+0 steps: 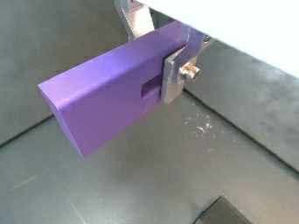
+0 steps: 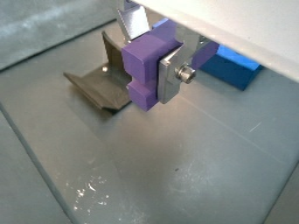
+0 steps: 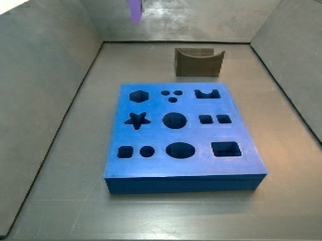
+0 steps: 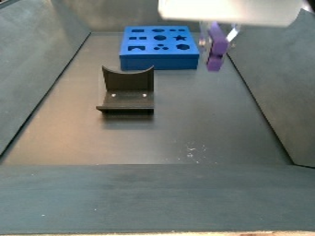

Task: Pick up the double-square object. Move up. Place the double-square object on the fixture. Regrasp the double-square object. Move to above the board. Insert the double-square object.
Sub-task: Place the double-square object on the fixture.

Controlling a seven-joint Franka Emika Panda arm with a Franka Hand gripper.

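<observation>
My gripper is shut on the double-square object, a light-purple block with a notch in its side. The silver fingers clamp it near one end, and most of the block sticks out past them. In a side view the gripper holds the block in the air, right of the olive-brown fixture and near the blue board. The fixture stands well to the left of the held block. Another side view shows the board, the fixture and only a sliver of the block.
Grey walls enclose the dark floor on all sides. White scuff marks lie on the floor in front of the fixture. The board's corner shows behind the gripper.
</observation>
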